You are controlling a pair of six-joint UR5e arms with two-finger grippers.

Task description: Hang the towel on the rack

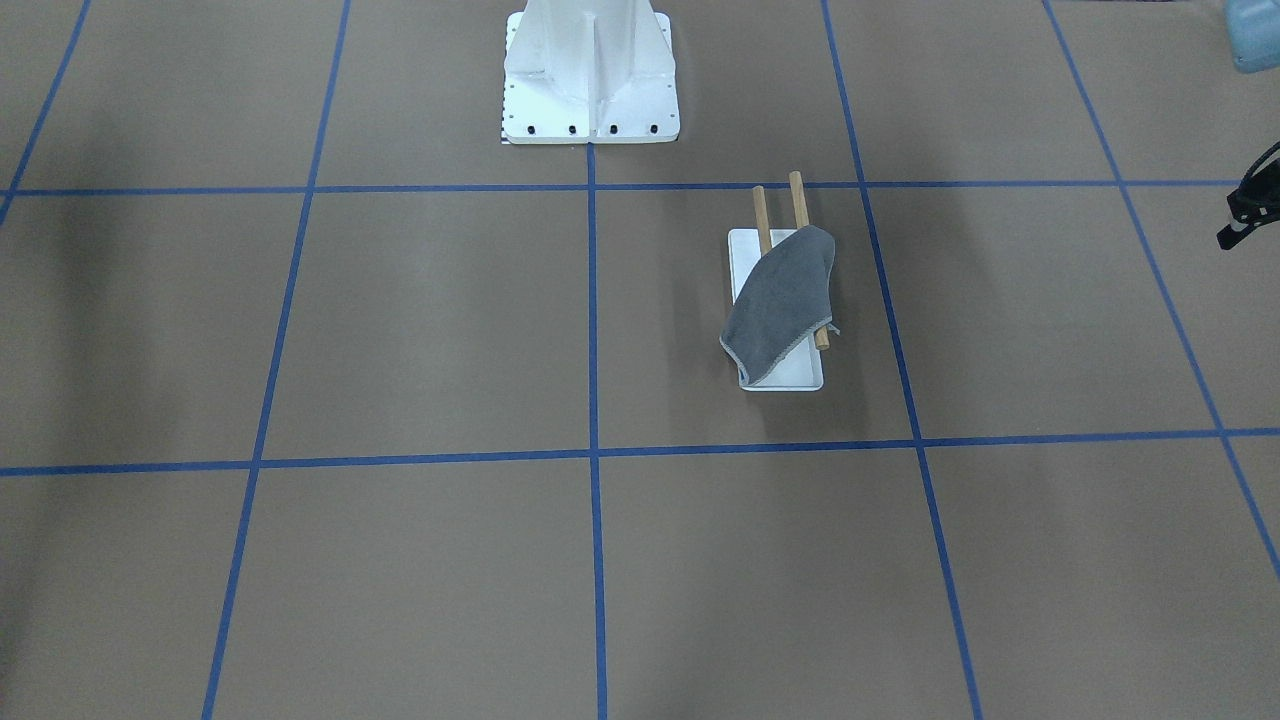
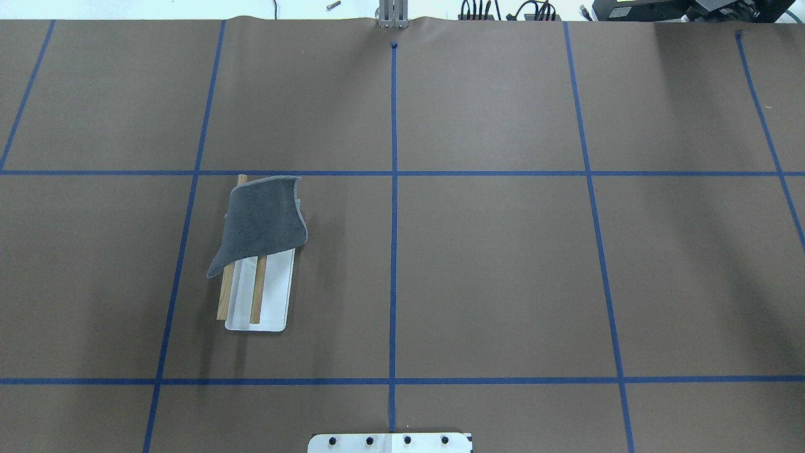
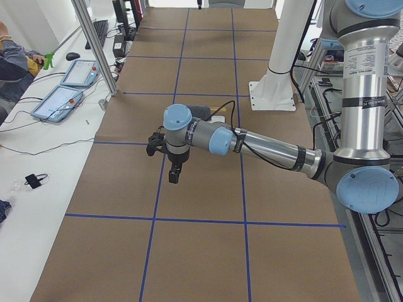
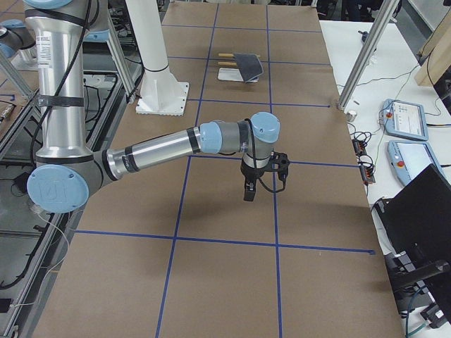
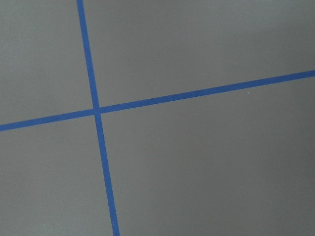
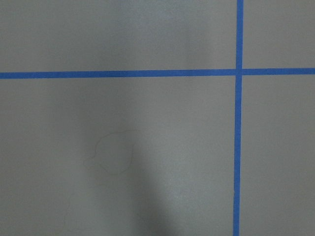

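Note:
The dark grey towel (image 1: 785, 300) lies draped over the two brown wooden rods of the rack (image 1: 790, 375), covering their half farther from the robot. In the overhead view the towel (image 2: 264, 220) sags off the rods toward both sides, and the rack's white base (image 2: 277, 296) and rod ends show below it. My left gripper (image 3: 175, 170) hangs over bare table, away from the rack. My right gripper (image 4: 248, 191) hangs over bare table, far from the rack (image 4: 229, 67). Both show clearly only in side views, so I cannot tell whether they are open or shut. Both wrist views show only table and tape.
The white robot mount (image 1: 590, 80) stands at the table's robot side. Blue tape lines grid the brown table. Tablets (image 3: 63, 100) and an aluminium post (image 3: 94, 44) stand along the operators' side. A black part (image 1: 1250, 205) pokes in at the front view's right edge.

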